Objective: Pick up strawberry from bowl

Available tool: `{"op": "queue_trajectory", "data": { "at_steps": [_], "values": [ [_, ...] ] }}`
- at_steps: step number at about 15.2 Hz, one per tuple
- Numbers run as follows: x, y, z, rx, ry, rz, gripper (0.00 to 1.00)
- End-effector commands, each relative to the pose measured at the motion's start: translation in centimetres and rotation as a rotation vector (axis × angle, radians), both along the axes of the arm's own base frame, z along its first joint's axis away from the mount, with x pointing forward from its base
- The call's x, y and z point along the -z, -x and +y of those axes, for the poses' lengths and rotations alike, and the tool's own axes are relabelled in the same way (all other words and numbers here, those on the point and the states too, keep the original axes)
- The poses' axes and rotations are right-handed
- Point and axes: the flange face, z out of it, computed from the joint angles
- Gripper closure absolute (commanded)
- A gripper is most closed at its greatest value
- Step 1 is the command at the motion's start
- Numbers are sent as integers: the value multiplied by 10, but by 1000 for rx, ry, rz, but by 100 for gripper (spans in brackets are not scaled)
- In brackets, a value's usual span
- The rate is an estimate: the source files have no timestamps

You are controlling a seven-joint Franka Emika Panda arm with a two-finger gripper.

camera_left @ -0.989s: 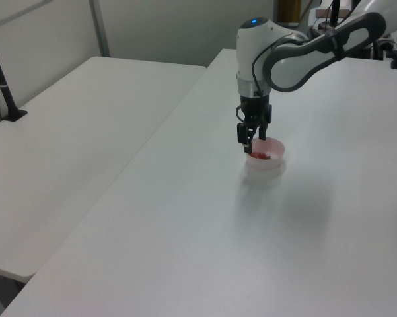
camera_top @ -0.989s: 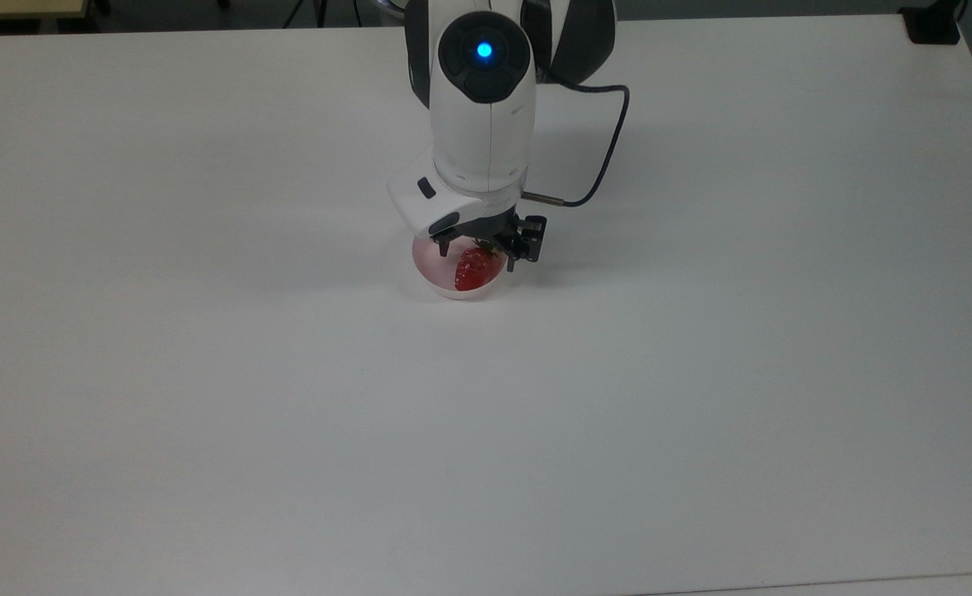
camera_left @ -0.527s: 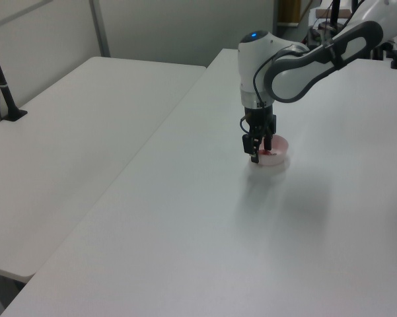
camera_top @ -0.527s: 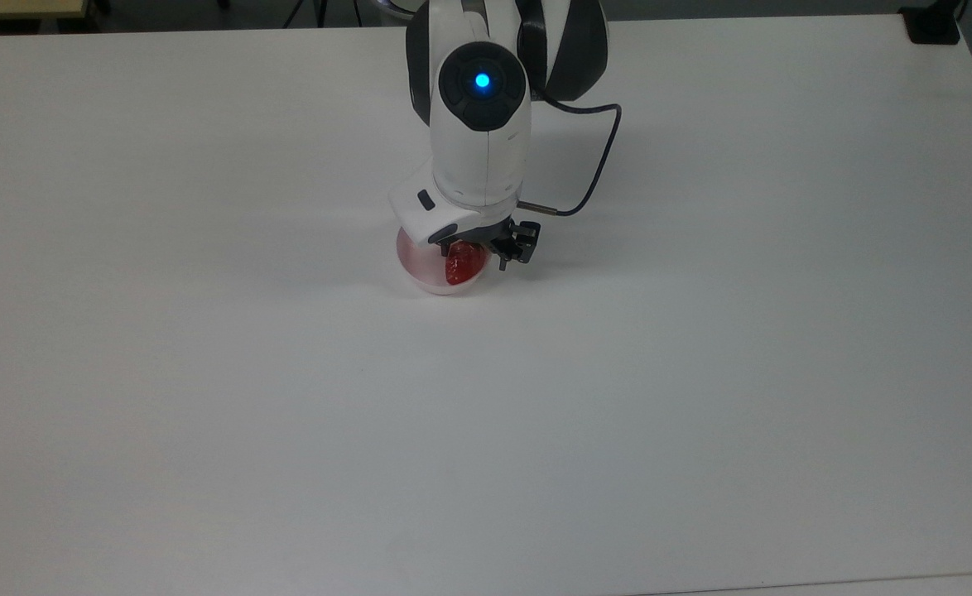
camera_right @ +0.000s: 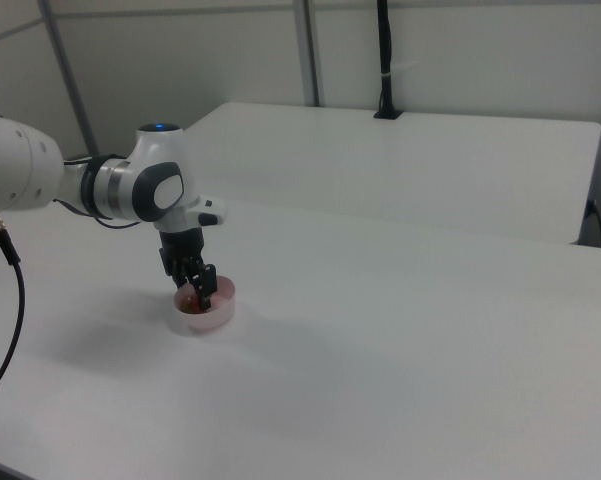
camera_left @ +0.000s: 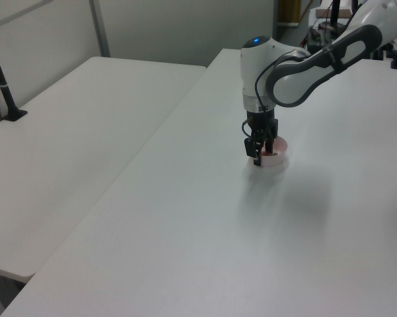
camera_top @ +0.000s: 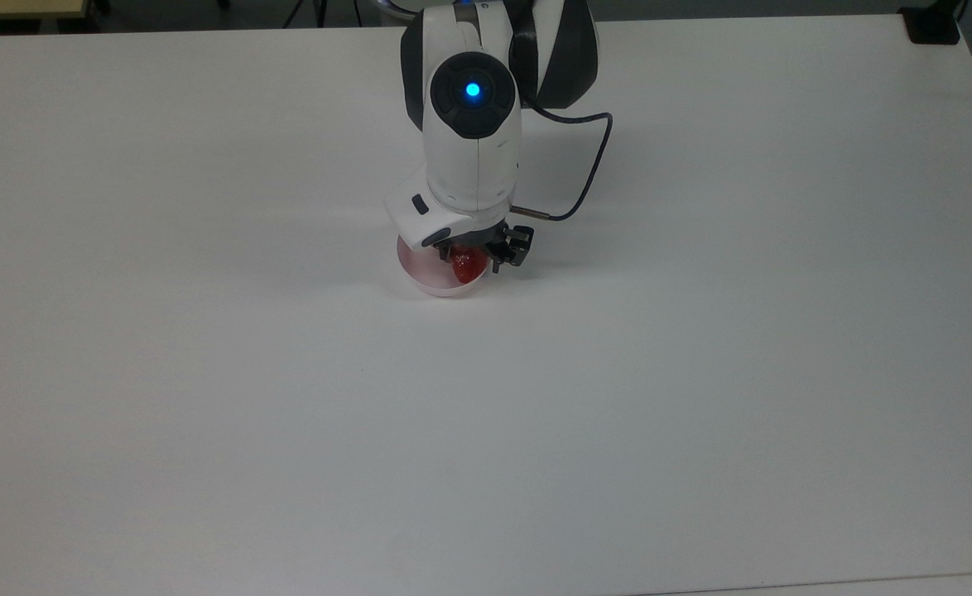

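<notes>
Top view, from the near edge: white bench (camera_top: 287,430), then the pink bowl (camera_top: 424,271) with the strawberry (camera_top: 469,264) inside it. Since a second ago the claw (camera_top: 473,252) has sunk into the bowl and narrowed, its fingers not yet clenched on the strawberry.

Gripper (camera_top: 471,258) points down — fingers part open.
</notes>
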Motion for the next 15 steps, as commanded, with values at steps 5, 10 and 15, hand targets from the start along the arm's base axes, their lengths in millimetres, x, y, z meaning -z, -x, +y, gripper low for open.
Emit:
{"op": "queue_trajectory", "data": {
  "at_steps": [5,10,15],
  "values": [
    [-30,-6,9,-5,-39,-64,19],
    [-77,-16,12,18,-87,-102,14],
    [-89,-9,-17,31,-110,-37,16]
  ]
}}
